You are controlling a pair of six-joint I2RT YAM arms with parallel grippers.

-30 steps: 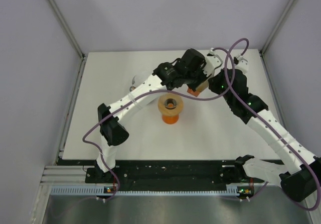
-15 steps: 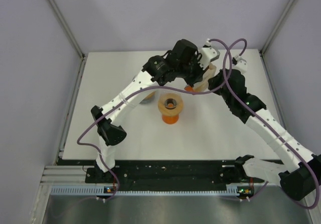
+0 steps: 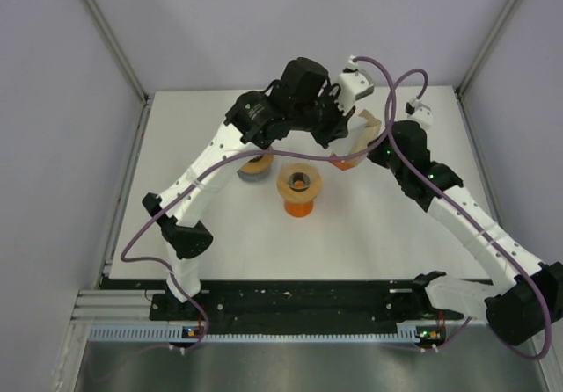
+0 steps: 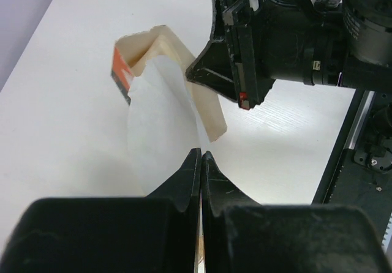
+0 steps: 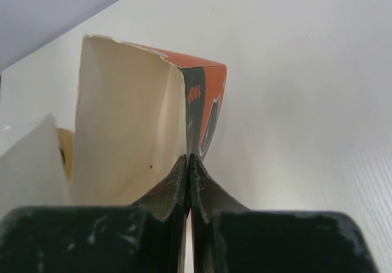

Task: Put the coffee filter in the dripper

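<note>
my left pincer (image 4: 200, 158) is clenched on the coffee filter (image 4: 153, 123) at the box (image 4: 121, 71) mouth, upper middle of the top view; right pincer (image 5: 188, 163) pinches the box flap; dripper (image 3: 299, 190) stands centre.

White table (image 3: 264, 243) between pale lavender walls (image 3: 220, 23)
</note>
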